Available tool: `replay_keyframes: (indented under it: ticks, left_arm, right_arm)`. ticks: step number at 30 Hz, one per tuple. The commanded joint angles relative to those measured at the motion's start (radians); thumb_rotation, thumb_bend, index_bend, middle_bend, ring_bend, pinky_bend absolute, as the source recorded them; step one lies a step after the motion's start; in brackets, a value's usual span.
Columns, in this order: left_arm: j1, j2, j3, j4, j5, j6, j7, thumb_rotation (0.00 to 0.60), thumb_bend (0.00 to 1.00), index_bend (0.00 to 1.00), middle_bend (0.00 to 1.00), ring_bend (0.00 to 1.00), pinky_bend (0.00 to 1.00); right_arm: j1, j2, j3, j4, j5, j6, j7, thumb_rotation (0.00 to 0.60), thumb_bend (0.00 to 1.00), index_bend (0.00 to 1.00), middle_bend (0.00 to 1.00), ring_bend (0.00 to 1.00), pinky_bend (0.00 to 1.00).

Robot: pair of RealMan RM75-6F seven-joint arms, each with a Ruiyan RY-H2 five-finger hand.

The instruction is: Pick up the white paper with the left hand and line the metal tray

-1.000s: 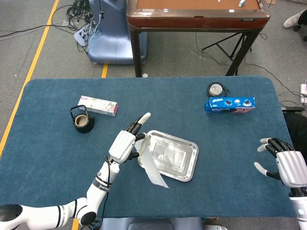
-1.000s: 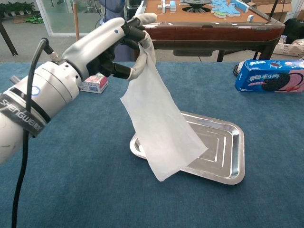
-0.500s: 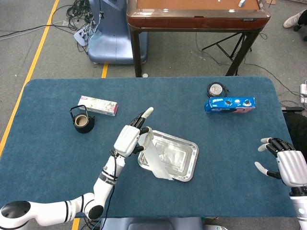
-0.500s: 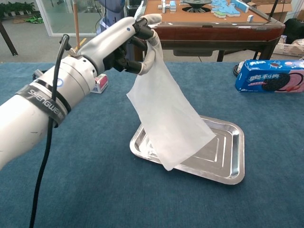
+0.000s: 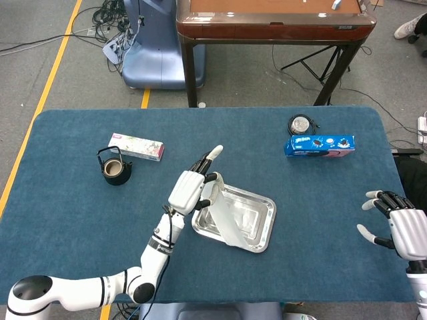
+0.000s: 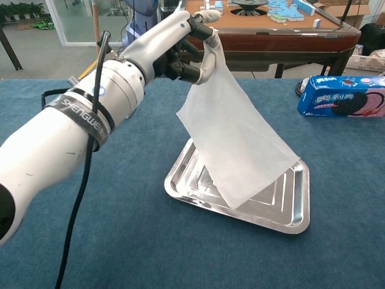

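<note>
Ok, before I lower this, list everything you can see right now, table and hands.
white paper: one, white, hanging from the left hand over the tray
metal tray: one, silver, table centre
kettle: one, black, table left
box: one, white with floral print, beside the kettle
biscuit pack: one, blue, table right
round object: one, black and silver, behind the pack
left hand: holds the paper
right hand: fingers spread, holding nothing

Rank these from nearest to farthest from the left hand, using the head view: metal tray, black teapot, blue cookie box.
1. metal tray, just right of the left hand.
2. black teapot, further left.
3. blue cookie box, far right, toward the table's back edge.
</note>
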Motion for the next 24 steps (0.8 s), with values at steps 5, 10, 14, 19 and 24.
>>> replay_keyframes:
  ticks: [5,10,14,19,24]
  left_arm:
    - [-0.010,-0.040,-0.007,0.107,-0.014,0.003,-0.071,0.600,0.35,0.69,0.05,0.00,0.17]
    - [-0.003,-0.050,0.001,0.172,-0.028,-0.006,-0.116,0.600,0.35,0.69,0.06,0.00,0.17]
    - [0.009,-0.052,0.010,0.211,-0.030,-0.003,-0.149,0.600,0.35,0.69,0.06,0.00,0.17]
    - [0.032,-0.042,0.021,0.229,-0.029,0.011,-0.178,0.600,0.35,0.69,0.06,0.00,0.17]
    - [0.060,-0.018,0.037,0.232,-0.027,0.022,-0.198,0.600,0.35,0.69,0.06,0.00,0.17]
  right_arm:
    - [-0.001,0.002,0.001,0.000,0.000,0.003,0.002,0.600,0.20,0.45,0.32,0.24,0.30]
    - [-0.001,0.003,0.001,0.000,0.001,0.002,0.004,0.600,0.20,0.45,0.32,0.24,0.31]
    - [-0.001,0.002,0.000,0.001,-0.001,0.000,0.003,0.600,0.20,0.45,0.32,0.24,0.31]
    - [0.000,0.000,-0.002,0.000,-0.003,-0.002,-0.001,0.600,0.20,0.45,0.32,0.24,0.30]
    - [0.002,-0.004,-0.004,0.000,-0.005,-0.005,-0.007,0.600,0.20,0.45,0.32,0.24,0.31]
